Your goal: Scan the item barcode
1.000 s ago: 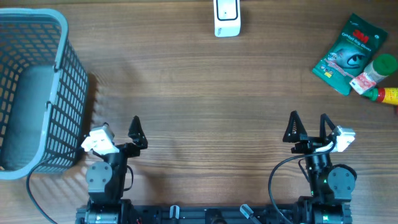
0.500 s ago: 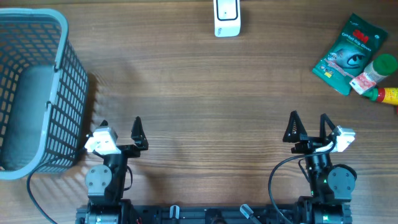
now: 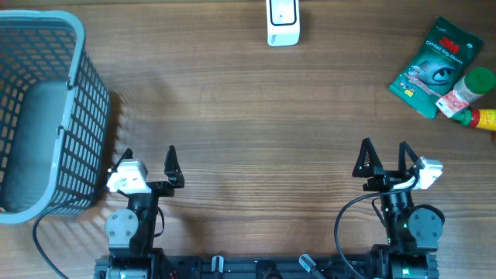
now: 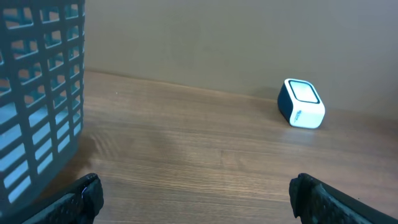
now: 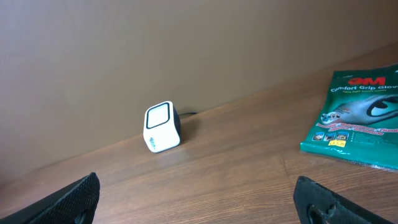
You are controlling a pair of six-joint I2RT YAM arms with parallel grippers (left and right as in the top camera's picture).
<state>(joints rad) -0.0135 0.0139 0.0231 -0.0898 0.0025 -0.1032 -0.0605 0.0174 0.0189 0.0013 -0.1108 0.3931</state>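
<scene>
Here, in the overhead view, both arms stand at the lower edge of the frame, on a wooden table (image 3: 248,116). The left gripper (image 3: 149,155) is at lower left and the right gripper (image 3: 384,147) at lower right. Both have their fingers spread wide and hold nothing.

The white barcode scanner (image 3: 283,22) stands at the top centre of the frame, well apart from both grippers. In the upper right corner lies a green 3M glove packet (image 3: 430,66), flat on the table. A small bottle with a green cap (image 3: 469,87) touches its lower right edge. Just below the bottle, at the right border, a yellow and red object (image 3: 484,118) is partly cut off, so I cannot name it. A grey-blue plastic basket (image 3: 89,101) fills the upper left, just beside the left gripper.

In the left wrist view, the two dark fingertips (image 4: 87,193) sit in the lower corners. The basket wall (image 4: 37,93) is at the left and the scanner (image 4: 303,104) at the centre right, near the back wall.

In the right wrist view, the fingertips (image 5: 81,196) are also far apart. The scanner (image 5: 161,127) is at the centre left and the glove packet (image 5: 357,118) at the right edge.
</scene>
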